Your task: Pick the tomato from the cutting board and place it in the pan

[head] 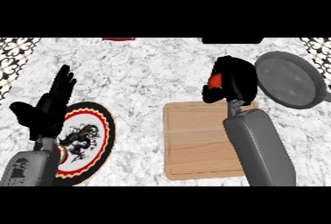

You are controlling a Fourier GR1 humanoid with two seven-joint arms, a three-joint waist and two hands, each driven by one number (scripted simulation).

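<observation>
We've got the tomato (215, 80) up off the cutting board (194, 144), right robot hand (237, 83) curled round it, just beside the pan (291, 83). Placing it is what's left. Left robot hand (51, 107) rests open.

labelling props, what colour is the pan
Dark grey: the pan shows best in the head view.

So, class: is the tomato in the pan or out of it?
Out. The tomato shows red inside the curled right hand, just left of the pan, not in it.
</observation>
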